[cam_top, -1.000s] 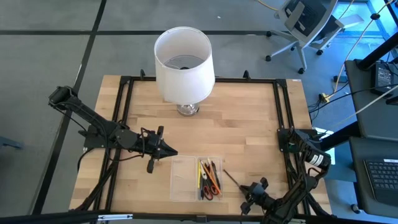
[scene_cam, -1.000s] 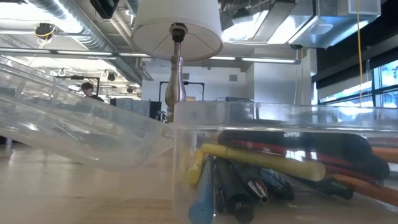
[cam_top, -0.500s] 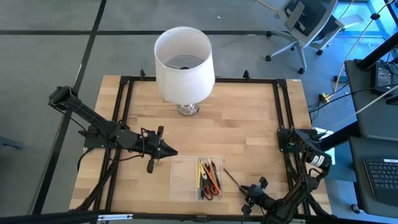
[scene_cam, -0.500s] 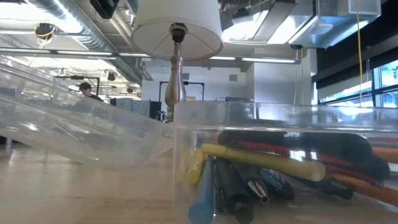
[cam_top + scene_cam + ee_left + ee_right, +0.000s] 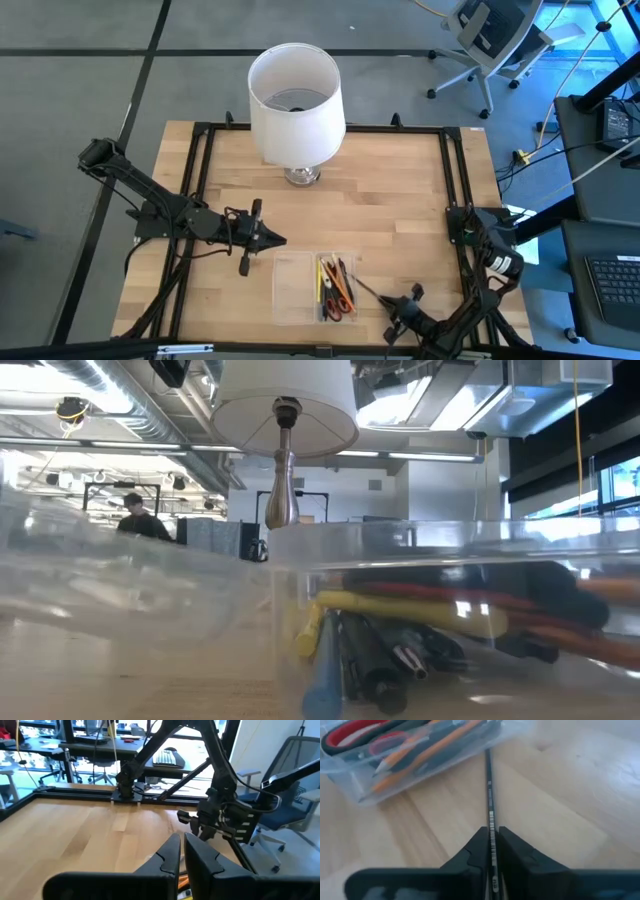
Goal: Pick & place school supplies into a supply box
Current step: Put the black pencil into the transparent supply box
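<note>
The supply box (image 5: pixel 315 288), clear plastic, sits near the table's front edge. Its right half holds pens, pencils and red-handled scissors (image 5: pixel 355 732); the low view shows a yellow pen (image 5: pixel 400 605) in it. A dark pencil (image 5: pixel 372 292) lies just right of the box, with my right gripper (image 5: pixel 398 305) shut on it. The pencil's far end (image 5: pixel 487 752) is at the box's wall. My left gripper (image 5: pixel 280 241) hovers shut to the box's far left, holding nothing. My right gripper pinches the dark pencil near its near end (image 5: pixel 492 827) between its two fingers. The fingers slant down from the table's near right and lie along the pencil. The pencil runs on ahead of them toward the box; whether its far end touches the wall, I cannot tell.
A tall lamp with a white shade (image 5: pixel 295 95) stands at the table's far middle on a metal foot (image 5: pixel 302 176). A black frame (image 5: pixel 200 150) runs around the tabletop. Bare wood lies between lamp and box. A person (image 5: pixel 140 520) shows in the room behind.
My right gripper has moved a little left, toward the box. The dark pencil's far end has swung closer to the box. In the low view the box and its clear lid have shifted and sit at a different tilt.
</note>
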